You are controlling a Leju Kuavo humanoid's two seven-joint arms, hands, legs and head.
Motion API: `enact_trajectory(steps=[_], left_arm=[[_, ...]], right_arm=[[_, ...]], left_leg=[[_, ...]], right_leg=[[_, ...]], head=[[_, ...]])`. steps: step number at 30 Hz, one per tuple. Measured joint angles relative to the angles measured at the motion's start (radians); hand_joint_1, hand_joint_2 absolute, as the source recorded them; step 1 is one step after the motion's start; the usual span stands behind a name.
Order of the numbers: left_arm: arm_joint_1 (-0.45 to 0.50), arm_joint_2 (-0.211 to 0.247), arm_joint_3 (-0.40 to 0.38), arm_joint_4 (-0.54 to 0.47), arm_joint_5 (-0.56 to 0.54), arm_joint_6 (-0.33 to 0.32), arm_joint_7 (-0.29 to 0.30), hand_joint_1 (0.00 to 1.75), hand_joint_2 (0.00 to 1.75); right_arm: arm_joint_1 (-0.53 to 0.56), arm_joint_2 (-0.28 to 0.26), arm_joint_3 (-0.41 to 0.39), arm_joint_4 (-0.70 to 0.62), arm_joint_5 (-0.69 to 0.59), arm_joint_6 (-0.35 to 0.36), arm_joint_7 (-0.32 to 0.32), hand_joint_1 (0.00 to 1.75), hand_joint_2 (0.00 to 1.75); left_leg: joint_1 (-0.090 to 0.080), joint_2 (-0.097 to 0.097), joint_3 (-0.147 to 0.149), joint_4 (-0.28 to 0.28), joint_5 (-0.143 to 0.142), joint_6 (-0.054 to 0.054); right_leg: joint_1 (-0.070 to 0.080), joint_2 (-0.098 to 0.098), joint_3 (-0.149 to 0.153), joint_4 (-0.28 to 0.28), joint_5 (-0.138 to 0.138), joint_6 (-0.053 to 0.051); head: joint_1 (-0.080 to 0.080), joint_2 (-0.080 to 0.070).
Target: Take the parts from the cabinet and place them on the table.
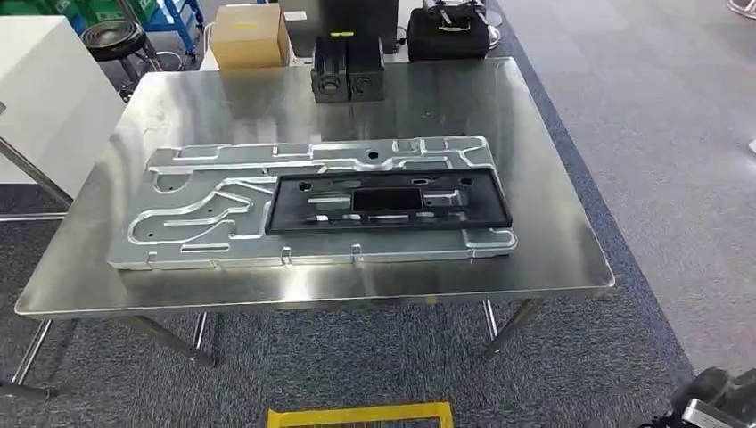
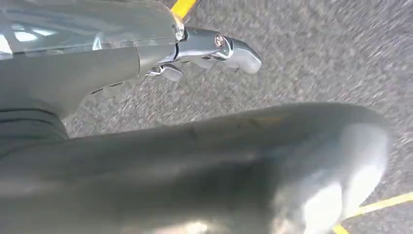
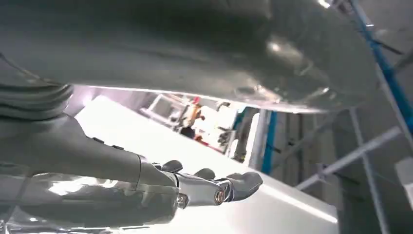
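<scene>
Both hands (image 2: 204, 48) (image 3: 204, 187) open, empty

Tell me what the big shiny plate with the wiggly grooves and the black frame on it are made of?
The large silver grooved plate looks like machined metal, perhaps aluminium: it has a bright grey sheen and crisp cut channels. The flat black rectangular frame lying on it looks like moulded plastic, matte and dull with little reflection, though painted metal can't be ruled out. The steel-looking table under both shines like brushed stainless steel.
</scene>
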Motion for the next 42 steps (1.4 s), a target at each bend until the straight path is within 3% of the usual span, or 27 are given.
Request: enact_trajectory(steps=[2,3,6,8,9,11,12,13,15,17,18,19,23,24,25,27,28,29,31,32,33,34,35,38,39,40,42], left_arm=[[-0.004,0.001,0.0,0.0,0.0,0.0,0.006,0.0,0.0],[-0.009,0.003,0.0,0.0,0.0,0.002,0.01,0.0,0.0],[-0.008,0.002,0.002,0.0,-0.001,0.005,0.017,0.0,0.0],[-0.007,-0.002,0.002,0.0,-0.001,0.006,0.018,0.0,0.0],[-0.008,-0.003,0.002,0.0,0.0,0.006,0.018,0.0,0.0],[-0.008,-0.005,0.003,0.0,0.0,0.006,0.021,0.0,0.0],[-0.006,-0.006,0.004,0.0,0.0,0.006,0.021,0.0,0.0],[-0.004,-0.007,0.007,0.0,0.0,0.007,0.021,0.0,0.0],[-0.005,-0.01,0.01,0.0,0.0,0.009,0.021,0.0,0.0],[-0.007,-0.014,0.014,0.0,0.0,0.01,0.022,0.0,0.0],[-0.011,-0.014,0.016,0.0,0.0,0.01,0.023,0.0,0.0],[-0.011,-0.014,0.017,0.0,0.002,0.01,0.023,0.0,0.0],[-0.009,-0.014,0.024,0.0,-0.001,0.011,0.024,0.0,0.0],[-0.008,-0.014,0.026,0.0,0.0,0.011,0.024,0.0,0.0],[-0.005,-0.015,0.026,0.0,0.001,0.011,0.024,0.0,0.0],[-0.006,-0.015,0.027,0.0,0.0,0.011,0.024,0.0,0.0],[-0.007,-0.015,0.028,0.0,0.0,0.01,0.024,0.0,0.0],[-0.008,-0.015,0.028,0.0,0.0,0.009,0.023,0.0,0.0],[-0.006,-0.015,0.028,0.0,0.0,0.005,0.016,0.0,0.0],[-0.008,-0.015,0.028,0.0,0.0,0.003,0.013,0.0,0.0],[-0.011,-0.015,0.028,0.0,0.0,0.003,0.012,0.0,0.0],[-0.017,-0.012,0.028,0.0,0.0,0.002,0.012,0.0,0.0],[-0.022,-0.012,0.028,0.0,0.0,0.002,0.012,0.0,0.0],[-0.018,-0.013,0.028,0.0,0.0,0.002,0.012,0.0,0.0],[-0.021,-0.016,0.028,0.0,0.0,0.003,0.012,0.0,0.0],[-0.023,-0.016,0.028,0.0,0.0,0.003,0.012,0.0,0.0],[-0.02,-0.016,0.028,0.0,0.0,0.003,0.012,0.0,0.0]], right_arm=[[-0.005,0.014,-0.03,0.029,0.02,0.036,0.001,0.0,0.0],[-0.012,0.024,-0.058,0.054,0.039,0.064,0.001,0.0,0.0],[-0.059,0.046,-0.191,0.191,0.136,0.146,0.003,0.0,0.0],[-0.091,0.04,-0.303,0.34,0.229,0.156,0.002,0.0,0.0],[-0.109,0.032,-0.351,0.417,0.266,0.151,0.002,0.0,0.0],[-0.132,0.01,-0.467,0.607,0.319,0.116,0.002,0.0,0.0],[-0.143,0.002,-0.495,0.667,0.339,0.093,0.005,0.0,0.0],[-0.156,-0.009,-0.52,0.769,0.387,0.052,0.02,0.0,0.0],[-0.18,-0.034,-0.558,0.937,0.479,-0.001,0.069,0.0,0.0],[-0.199,-0.053,-0.595,1.08,0.538,-0.035,0.103,0.0,0.0],[-0.209,-0.059,-0.61,1.138,0.546,-0.047,0.11,0.0,0.0],[-0.219,-0.068,-0.619,1.178,0.552,-0.05,0.112,0.0,0.0],[-0.236,-0.085,-0.652,1.303,0.557,-0.057,0.112,0.0,0.0],[-0.245,-0.089,-0.657,1.324,0.563,-0.057,0.117,0.0,0.0],[-0.25,-0.093,-0.66,1.348,0.585,-0.058,0.144,0.0,0.0],[-0.254,-0.102,-0.67,1.397,0.646,-0.06,0.223,0.0,0.0],[-0.257,-0.106,-0.673,1.432,0.686,-0.062,0.29,0.0,0.0],[-0.259,-0.109,-0.675,1.457,0.71,-0.067,0.339,0.0,0.0],[-0.263,-0.109,-0.681,1.507,0.758,-0.066,0.437,0.0,0.0],[-0.266,-0.109,-0.684,1.534,0.78,-0.043,0.496,0.0,0.0],[-0.27,-0.109,-0.688,1.555,0.795,-0.01,0.547,0.0,0.0],[-0.274,-0.105,-0.69,1.576,0.807,0.03,0.593,0.0,0.0],[-0.275,-0.103,-0.694,1.591,0.808,0.058,0.616,0.0,0.0],[-0.278,-0.081,-0.708,1.631,0.796,0.109,0.621,0.0,0.0],[-0.281,-0.072,-0.715,1.644,0.792,0.119,0.621,0.0,0.0],[-0.281,-0.069,-0.721,1.653,0.79,0.122,0.621,0.0,0.0],[-0.285,-0.063,-0.724,1.663,0.787,0.123,0.621,0.0,0.0]], left_leg=[[-0.005,0.0,0.142,-0.198,0.053,0.015],[-0.009,0.0,0.184,-0.271,0.041,0.025],[-0.02,0.001,0.17,-0.268,0.069,0.039],[-0.01,0.005,0.157,-0.283,0.104,0.052],[-0.01,0.008,0.145,-0.284,0.116,0.06],[-0.01,0.005,0.112,-0.283,0.142,0.066],[-0.012,0.005,0.097,-0.282,0.153,0.065],[-0.011,0.007,0.082,-0.278,0.164,0.063],[-0.01,0.012,0.049,-0.268,0.182,0.057],[-0.008,0.013,0.019,-0.252,0.194,0.049],[-0.009,0.013,0.009,-0.24,0.199,0.043],[-0.013,0.011,0.0,-0.231,0.203,0.037],[-0.011,0.011,-0.011,-0.234,0.231,0.009],[-0.005,0.008,-0.022,-0.209,0.184,0.005],[-0.004,0.007,-0.037,-0.159,0.111,0.002],[-0.004,0.007,-0.065,-0.016,-0.008,-0.004],[-0.004,0.007,-0.07,0.049,-0.031,-0.005],[-0.004,0.007,-0.062,0.08,-0.019,-0.004],[-0.004,0.006,0.008,0.029,0.063,0.001],[-0.005,0.006,0.074,-0.053,0.091,0.008],[-0.01,0.006,0.144,-0.146,0.084,0.018],[-0.015,0.007,0.218,-0.253,0.048,0.026],[-0.014,0.008,0.227,-0.296,0.032,0.031],[-0.019,0.01,0.206,-0.297,0.065,0.053],[-0.013,0.022,0.195,-0.302,0.085,0.06],[-0.012,0.019,0.177,-0.304,0.099,0.07],[-0.013,0.02,0.143,-0.301,0.126,0.071]], right_leg=[[0.003,0.001,-0.019,0.003,0.016,0.003],[0.003,-0.001,-0.023,0.009,0.025,0.007],[-0.001,-0.003,-0.027,-0.002,0.054,0.029],[-0.002,-0.001,-0.029,-0.008,0.061,0.043],[-0.002,0.0,-0.039,0.011,0.014,0.046],[-0.01,0.0,-0.075,0.146,-0.127,0.058],[-0.011,0.0,-0.089,0.219,-0.172,0.063],[-0.012,0.0,-0.096,0.282,-0.187,0.068],[-0.019,-0.001,-0.054,0.287,-0.131,0.072],[-0.025,-0.001,0.067,0.143,-0.08,0.073],[-0.029,0.002,0.145,0.038,-0.109,0.073],[-0.02,0.005,0.178,-0.028,-0.135,0.065],[-0.02,0.004,0.145,-0.021,-0.106,0.031],[-0.019,-0.001,0.131,-0.02,-0.093,0.022],[-0.018,0.001,0.115,-0.02,-0.079,0.013],[-0.013,-0.001,0.083,-0.019,-0.056,0.011],[-0.01,-0.002,0.065,-0.016,-0.043,0.01],[-0.009,-0.002,0.047,-0.012,-0.031,0.011],[-0.005,-0.003,0.013,-0.005,-0.01,0.012],[-0.003,-0.003,-0.002,-0.001,0.0,0.014],[-0.002,-0.002,-0.012,0.0,0.011,0.016],[0.004,-0.001,-0.017,0.005,0.019,0.021],[0.003,-0.005,-0.02,0.005,0.03,0.026],[0.001,-0.003,-0.023,-0.015,0.072,0.046],[-0.006,0.0,-0.033,-0.004,0.046,0.048],[-0.006,0.0,-0.045,0.035,-0.027,0.051],[-0.011,0.0,-0.07,0.175,-0.157,0.061]], head=[[0.0,0.0],[0.0,0.0],[0.0,0.0],[0.0,0.0],[0.0,0.0],[0.0,0.0],[0.0,0.0],[0.0,0.0],[0.0,0.0],[0.0,0.0],[0.0,0.0],[0.0,0.0],[0.0,0.0],[-0.001,0.0],[0.0,0.0],[-0.001,0.0],[0.0,0.0],[-0.001,0.0],[-0.001,0.0],[-0.001,0.0],[-0.001,0.0],[-0.001,0.0],[0.0,0.0],[0.0,0.0],[0.0,0.0],[0.0,0.0],[0.0,0.0]])
